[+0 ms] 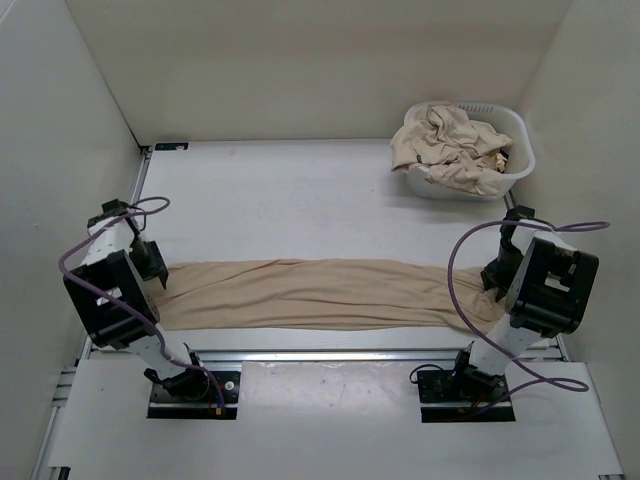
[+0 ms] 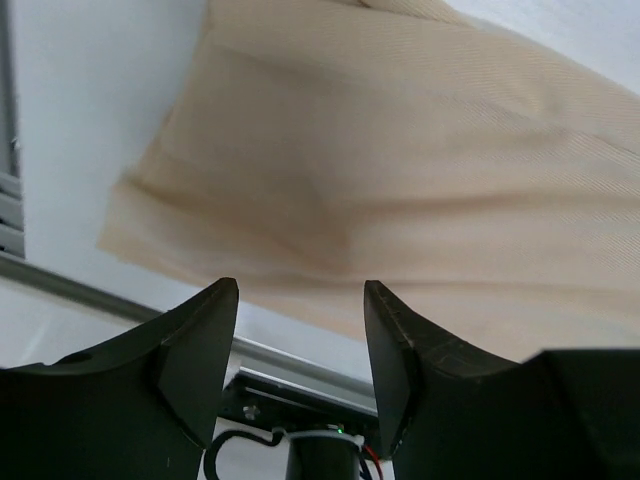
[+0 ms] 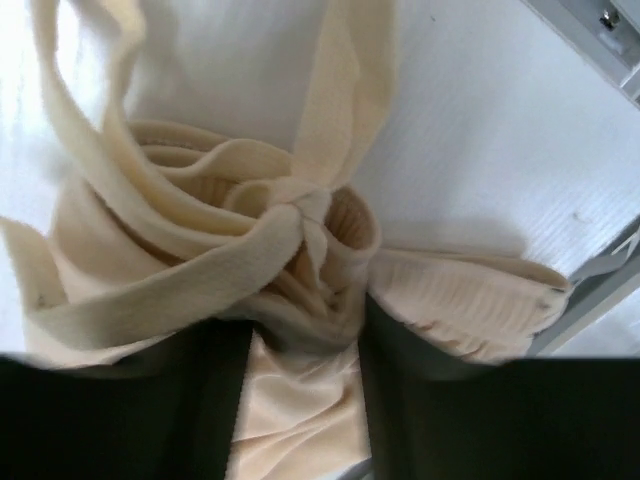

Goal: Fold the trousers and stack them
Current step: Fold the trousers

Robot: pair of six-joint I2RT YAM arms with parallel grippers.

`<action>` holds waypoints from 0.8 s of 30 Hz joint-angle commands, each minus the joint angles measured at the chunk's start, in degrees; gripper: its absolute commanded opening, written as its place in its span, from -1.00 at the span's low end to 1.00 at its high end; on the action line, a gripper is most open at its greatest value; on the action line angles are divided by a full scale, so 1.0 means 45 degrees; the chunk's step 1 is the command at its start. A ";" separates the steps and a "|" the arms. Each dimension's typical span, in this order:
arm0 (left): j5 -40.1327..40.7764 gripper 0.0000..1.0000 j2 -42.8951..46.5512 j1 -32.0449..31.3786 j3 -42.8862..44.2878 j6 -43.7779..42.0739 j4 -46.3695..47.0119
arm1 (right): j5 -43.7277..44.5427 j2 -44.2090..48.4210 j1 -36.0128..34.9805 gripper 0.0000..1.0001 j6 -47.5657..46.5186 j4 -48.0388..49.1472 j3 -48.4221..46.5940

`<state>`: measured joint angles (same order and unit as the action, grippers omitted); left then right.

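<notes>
One pair of beige trousers [image 1: 320, 293] lies stretched flat across the near part of the table, from the left arm to the right arm. My left gripper [image 1: 152, 265] is at the trousers' left end. In the left wrist view it [image 2: 300, 292] is open and empty, with the flat leg fabric [image 2: 400, 170] just beyond the fingertips. My right gripper [image 1: 497, 280] is at the right end. In the right wrist view it [image 3: 300, 345] is shut on the bunched waistband and drawstring [image 3: 290, 230] of the trousers.
A white laundry basket [image 1: 520, 135] stands at the back right with more crumpled beige trousers [image 1: 450, 145] in it. White walls close in the table on the left, back and right. A metal rail [image 1: 330, 355] runs along the near edge.
</notes>
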<state>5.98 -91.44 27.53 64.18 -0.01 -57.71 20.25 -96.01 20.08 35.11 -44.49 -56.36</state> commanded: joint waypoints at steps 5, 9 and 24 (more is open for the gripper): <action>0.0781 0.30 -0.0872 -0.0784 -0.0474 0.0002 0.1399 | 0.1182 -0.0853 -0.0145 -1.00 0.0342 0.0316 0.0356; 0.0664 0.30 -0.1145 -0.1273 -0.0338 0.0002 0.1399 | 0.1943 -0.0269 -0.0145 -1.00 0.0342 -0.0267 -0.0150; 0.0955 0.30 -0.2550 -0.3675 -0.0337 0.0002 0.1886 | 0.6320 0.3561 -0.8594 -1.00 0.5277 -0.5794 -0.2669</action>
<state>9.52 -101.80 13.52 62.15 -0.21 -51.83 43.07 -81.69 -10.72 47.33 -60.10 -65.69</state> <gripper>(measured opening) 0.647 0.190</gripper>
